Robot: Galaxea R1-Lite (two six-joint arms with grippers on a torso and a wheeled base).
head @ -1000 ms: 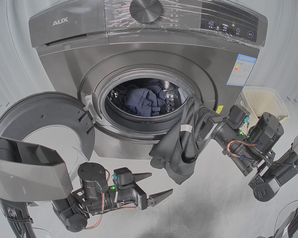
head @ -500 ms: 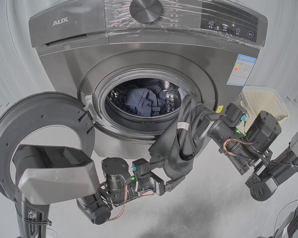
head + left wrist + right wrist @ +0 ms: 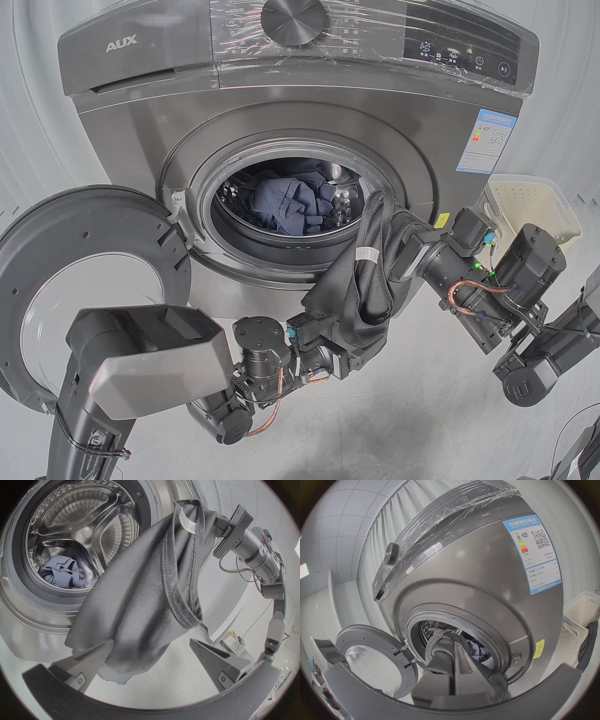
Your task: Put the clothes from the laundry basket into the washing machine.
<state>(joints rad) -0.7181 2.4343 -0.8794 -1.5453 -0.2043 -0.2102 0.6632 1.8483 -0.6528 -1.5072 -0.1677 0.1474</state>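
- Right gripper (image 3: 400,240), jaws clamping the garment (image 3: 359,284), is holding it at the washer's (image 3: 156,125) opening.
- Left gripper (image 3: 150,642), jaws apart, is moving in around the garment's hanging lower part.
- Most cloth is dangling outside; released now, it would likely slide out.

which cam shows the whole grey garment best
Left wrist view: the grey garment hangs full length to the open left gripper. Head view: its bottom overlaps that gripper. Right wrist view: just the bunch in the right gripper.
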